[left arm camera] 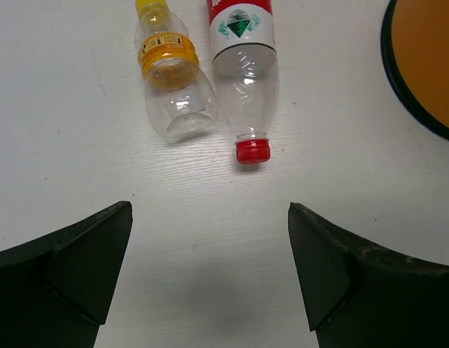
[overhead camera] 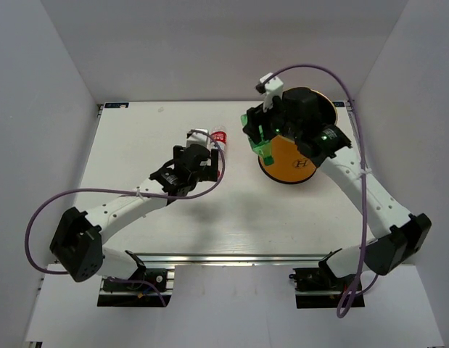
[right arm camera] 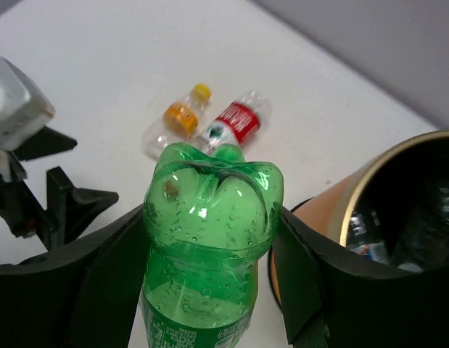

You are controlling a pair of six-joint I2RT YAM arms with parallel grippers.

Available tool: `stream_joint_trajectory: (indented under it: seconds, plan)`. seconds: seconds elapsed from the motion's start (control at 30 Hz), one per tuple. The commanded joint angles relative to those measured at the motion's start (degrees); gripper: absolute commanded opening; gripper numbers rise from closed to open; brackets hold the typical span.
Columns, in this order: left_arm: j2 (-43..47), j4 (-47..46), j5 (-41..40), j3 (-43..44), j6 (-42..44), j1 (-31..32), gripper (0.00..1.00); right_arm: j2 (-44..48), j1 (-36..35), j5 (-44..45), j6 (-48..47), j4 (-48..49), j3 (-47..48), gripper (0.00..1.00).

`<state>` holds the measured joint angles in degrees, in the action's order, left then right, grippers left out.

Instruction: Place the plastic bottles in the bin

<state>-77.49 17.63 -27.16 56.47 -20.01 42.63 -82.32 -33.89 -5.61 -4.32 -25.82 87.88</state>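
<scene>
My right gripper [right arm camera: 209, 221] is shut on a green plastic bottle [right arm camera: 209, 246], base pointing away from the wrist, raised beside the rim of the orange bin [right arm camera: 369, 188]. From above, the green bottle [overhead camera: 262, 145] hangs at the left edge of the bin [overhead camera: 293, 165]. Two clear bottles lie side by side on the table: one with a yellow cap and orange label [left arm camera: 170, 72], one with a red cap and red label [left arm camera: 244, 65]. My left gripper [left arm camera: 209, 246] is open, hovering just short of them with nothing between its fingers.
Inside the bin's black interior lie clear bottles [right arm camera: 376, 243]. The bin's base [left arm camera: 427, 58] stands to the right of the two lying bottles. White walls enclose the table on the left, back and right. Purple cables loop from both arms.
</scene>
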Motion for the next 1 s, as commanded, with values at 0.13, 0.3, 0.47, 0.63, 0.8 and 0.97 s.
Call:
stream_joint_trajectory:
  seconds: [0.13,0.3,0.47,0.63,0.8,0.97]
  plan:
    - [-6.78,3.45,-7.12,7.42,-7.58,-5.01,0.96,4.89,3.21,17.97,-3.67,9.73,4.23,0.01]
    - [-11.53,1.72,-5.36,9.1,-8.11,-10.36,0.96,3.84,7.69,22.83,-7.01,15.87,1.86,0.01]
    - [-15.75,0.92,-0.1,12.08,-8.64,-14.32,0.97,1.39,12.52,24.93,-8.25,20.11,1.77,0.0]
    - [-19.79,-1.37,4.47,15.23,-9.26,-17.49,0.97,-2.39,16.04,20.83,-9.65,16.01,3.79,0.39]
    - [-26.56,-0.92,8.51,20.0,-9.26,-18.73,0.97,0.03,17.63,16.25,-10.36,13.95,-1.2,0.9]
    - [-31.04,-1.3,12.48,24.73,-9.26,-19.25,0.97,7.86,18.42,10.97,-9.22,13.35,-8.06,0.9]
